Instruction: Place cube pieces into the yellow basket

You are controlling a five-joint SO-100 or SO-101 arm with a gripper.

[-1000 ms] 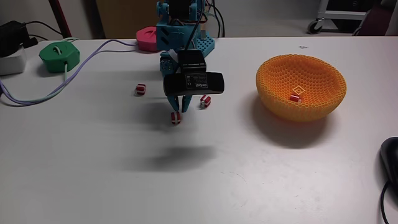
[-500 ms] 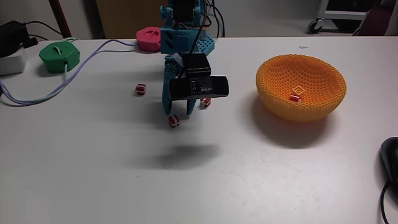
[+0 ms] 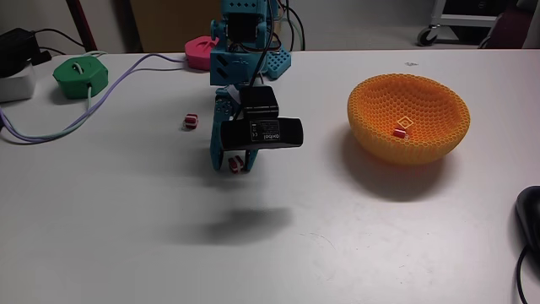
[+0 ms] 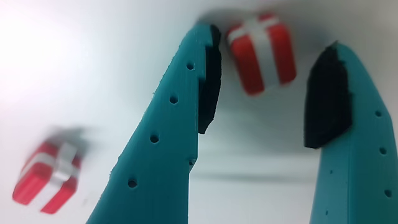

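Spanning the fixed view is a white counter (image 3: 354, 245) with a wooden cabinet and a wheeled cart behind it; a green puck (image 3: 81, 76) with a lavender cable (image 3: 126, 72) sits far left, a pink puck (image 3: 199, 51) by the teal arm base (image 3: 245, 59), a black mouse edge (image 3: 530, 211) at right. Arm is folded forward and down, black wrist camera (image 3: 262, 135) facing the lens, claw (image 3: 236, 164) low over the counter. Wrist view: claw (image 4: 267, 93) open, teal fingers (image 4: 168, 143) spread, a red cube (image 4: 262, 53) with white band lying between the tips, not pinched; second red cube (image 4: 50, 177) off left. Third red cube (image 3: 190, 122) sits left of the arm. Yellow basket (image 3: 409, 118) at right holds a red cube (image 3: 396, 132) and a yellow-orange cube (image 3: 405, 123). Versus 0.5 s ago: wrist camera shifted slightly left and lower, claw nearer the cube.
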